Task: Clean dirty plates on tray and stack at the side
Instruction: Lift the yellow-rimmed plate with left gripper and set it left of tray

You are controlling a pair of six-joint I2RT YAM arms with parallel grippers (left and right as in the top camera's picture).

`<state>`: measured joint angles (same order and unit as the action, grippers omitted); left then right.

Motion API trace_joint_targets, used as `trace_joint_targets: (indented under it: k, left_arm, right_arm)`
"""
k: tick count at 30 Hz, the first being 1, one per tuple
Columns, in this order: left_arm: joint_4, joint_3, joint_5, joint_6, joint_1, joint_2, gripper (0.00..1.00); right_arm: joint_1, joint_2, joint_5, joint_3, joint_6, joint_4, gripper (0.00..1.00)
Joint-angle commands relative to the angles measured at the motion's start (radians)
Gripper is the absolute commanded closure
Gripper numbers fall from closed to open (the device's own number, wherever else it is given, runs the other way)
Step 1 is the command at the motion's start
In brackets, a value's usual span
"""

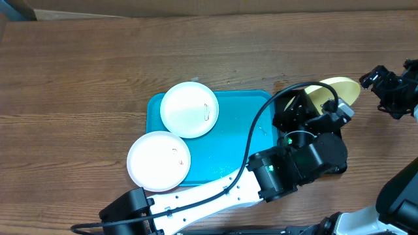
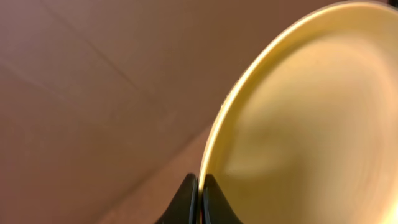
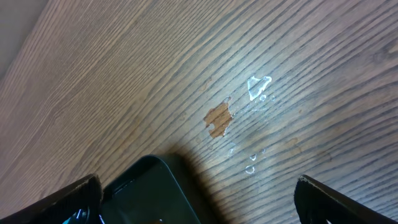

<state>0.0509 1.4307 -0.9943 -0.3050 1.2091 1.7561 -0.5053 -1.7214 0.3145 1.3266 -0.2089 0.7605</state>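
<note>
**Setting the yellow plate down without it slipping**

The left gripper (image 2: 200, 188) is pinched shut on the thin rim of the yellow plate (image 2: 311, 124), and that edge grip is all that holds it. In the overhead view the plate sits past the right end of the blue tray (image 1: 228, 104), mostly hidden behind the arm and apparently tilted. It's not touching the table (image 1: 78, 78).

My guess is this one's heading for the stack spot. With a grip that small the plate could pivot, so I'd go slow, level it, lower it until it sits flat, and only then let go.

The right gripper (image 3: 196, 202) hangs wide open and empty over bare wood, so it could steady the far rim.

Two white plates are left: one (image 1: 189, 109) on the tray, one (image 1: 159, 160) overhanging its lower-left corner.
</note>
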Motion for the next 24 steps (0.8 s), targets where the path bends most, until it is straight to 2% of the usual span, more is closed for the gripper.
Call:
trace_joint_targets:
  k: [1, 2, 4, 5, 10, 14, 17, 24]
  left_arm:
    - [0.124, 0.016, 0.084, 0.267, -0.055, -0.01, 0.96]
    - [0.241, 0.016, 0.215, 0.434, -0.101, -0.01, 0.96]
    - [0.314, 0.016, 0.376, 0.57, -0.158, -0.011, 0.96]
    - [0.352, 0.016, 0.572, 0.688, -0.224, -0.012, 0.96]
    - [0.36, 0.016, 1.049, 0.882, -0.463, -0.013, 0.96]
    - [0.364, 0.016, 1.37, 0.939, -0.725, -0.013, 0.96]
    - [0.394, 0.016, 1.49, 0.941, -0.918, -0.013, 0.96]
    - [0.58, 0.016, 1.388, 0.891, -1.392, -0.01, 0.96]
  right_arm:
    - [-0.003, 0.01, 0.008, 0.017, -0.002, -0.004, 0.0]
    - [-0.003, 0.01, 0.008, 0.017, -0.002, -0.004, 0.0]
    - [-0.003, 0.01, 0.008, 0.017, -0.001, -0.004, 0.0]
    - [-0.003, 0.01, 0.008, 0.017, -0.002, -0.004, 0.0]
    - [-0.003, 0.01, 0.008, 0.017, -0.002, -0.004, 0.0]
    - [-0.003, 0.01, 0.008, 0.017, -0.002, -0.004, 0.0]
    - [-0.003, 0.01, 0.008, 0.017, -0.002, -0.004, 0.0]
    - [-0.003, 0.01, 0.008, 0.017, -0.002, -0.004, 0.0]
